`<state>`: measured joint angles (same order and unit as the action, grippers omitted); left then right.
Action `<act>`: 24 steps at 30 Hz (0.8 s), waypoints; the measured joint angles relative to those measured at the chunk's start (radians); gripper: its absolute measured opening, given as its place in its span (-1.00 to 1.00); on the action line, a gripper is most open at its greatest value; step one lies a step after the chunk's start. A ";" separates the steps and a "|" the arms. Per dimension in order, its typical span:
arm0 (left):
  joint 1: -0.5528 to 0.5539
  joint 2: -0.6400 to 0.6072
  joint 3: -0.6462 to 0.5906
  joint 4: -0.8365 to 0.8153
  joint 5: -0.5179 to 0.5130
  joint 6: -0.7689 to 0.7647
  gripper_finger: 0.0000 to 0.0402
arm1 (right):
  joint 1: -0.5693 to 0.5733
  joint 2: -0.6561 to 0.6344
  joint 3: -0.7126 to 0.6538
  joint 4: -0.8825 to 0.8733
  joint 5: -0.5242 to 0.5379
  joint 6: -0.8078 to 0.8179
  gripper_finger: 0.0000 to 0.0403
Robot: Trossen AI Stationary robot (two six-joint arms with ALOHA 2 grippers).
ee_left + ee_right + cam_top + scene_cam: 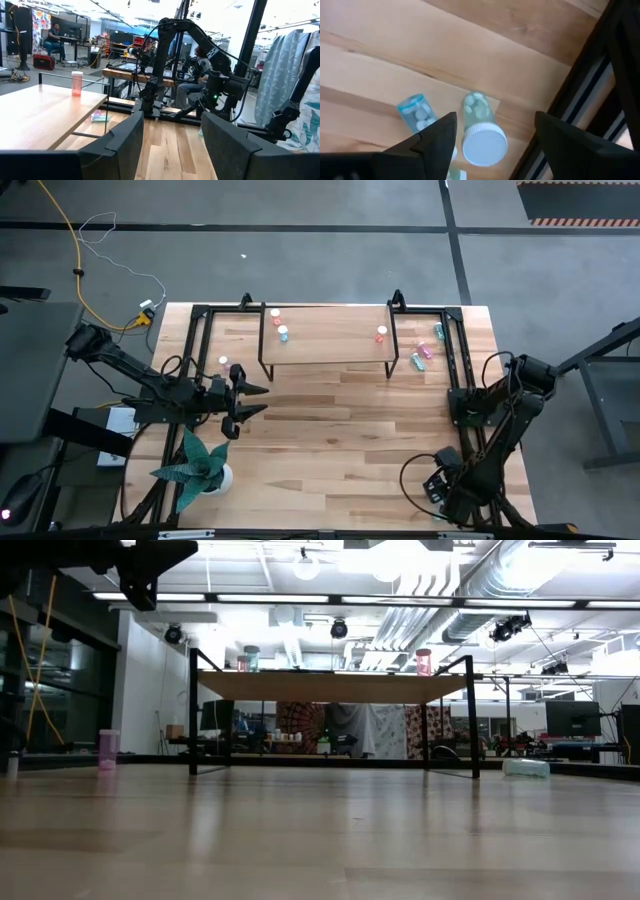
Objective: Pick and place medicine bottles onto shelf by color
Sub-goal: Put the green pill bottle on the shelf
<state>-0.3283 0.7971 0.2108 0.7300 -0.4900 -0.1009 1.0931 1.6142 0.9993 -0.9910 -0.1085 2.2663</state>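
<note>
Shelf: your landmark, the shelf [325,335], stands at the far middle of the tabletop [340,430] on thin black legs.
On the shelf, left end: you have a red-orange bottle [275,313] at the far corner and a teal bottle [283,333] just nearer to you, both upright.
On the shelf, right end: one red-orange bottle [381,333] stands upright; in the low view it shows as a pinkish bottle [423,661] on the shelf top.
Right of the shelf: a cluster of loose bottles [426,350] lies on the tabletop beside the shelf's right legs, teal and pink mixed; you cannot count them exactly from above.
Left of the shelf: a pink bottle [108,749] stands upright on the tabletop, apart from the shelf's left legs.
Right gripper: your right gripper [495,135] hangs over the tabletop well to the right of the shelf and nearer the front edge, fingers [432,137] spread wide and holding nothing. At least three clear teal bottles are under it: one with a white cap [481,131] between the fingers, the others [418,113] just beside it.
Left gripper: your left gripper [250,400] waits left of the shelf and in front of it, fingers [125,140] part open and empty, pointing across the tabletop.
Plant: a white pot with a green plant [200,465] sits at the front left, well apart from the shelf.
</note>
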 joint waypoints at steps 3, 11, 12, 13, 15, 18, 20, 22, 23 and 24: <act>0.000 0.000 0.000 0.000 0.000 0.000 -0.05 | 0.000 0.000 0.000 0.003 0.003 0.001 0.17; 0.000 0.000 0.000 0.000 0.000 0.000 -0.05 | 0.000 0.000 0.000 0.005 -0.001 0.002 -0.25; 0.000 0.000 0.000 0.000 0.000 0.000 -0.05 | 0.000 0.000 0.000 0.005 -0.001 0.002 -0.30; 0.000 0.000 0.000 0.000 0.000 0.000 -0.05 | 0.000 0.000 0.000 0.005 -0.005 0.002 -0.34; 0.000 0.000 0.000 0.000 0.000 0.000 -0.05 | 0.000 0.000 0.000 0.007 -0.018 -0.004 -0.40; 0.000 0.000 0.000 0.000 0.000 0.000 -0.05 | 0.000 0.000 0.000 0.007 -0.026 -0.008 -0.45; 0.000 0.000 0.000 0.000 0.000 0.000 -0.05 | 0.000 0.000 0.000 0.008 -0.028 -0.012 -0.45; 0.000 0.000 0.000 0.000 0.000 0.000 -0.05 | 0.000 0.000 0.000 0.010 -0.028 -0.019 -0.45; 0.000 0.000 0.000 0.000 0.000 0.000 -0.05 | 0.000 -0.003 0.000 0.011 -0.029 -0.020 -0.45; 0.000 0.000 0.000 0.000 0.000 0.000 -0.05 | 0.000 -0.006 0.000 0.013 -0.029 -0.020 -0.45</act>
<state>-0.3283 0.7971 0.2108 0.7300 -0.4896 -0.1009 1.0927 1.6084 0.9989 -0.9777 -0.1372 2.2459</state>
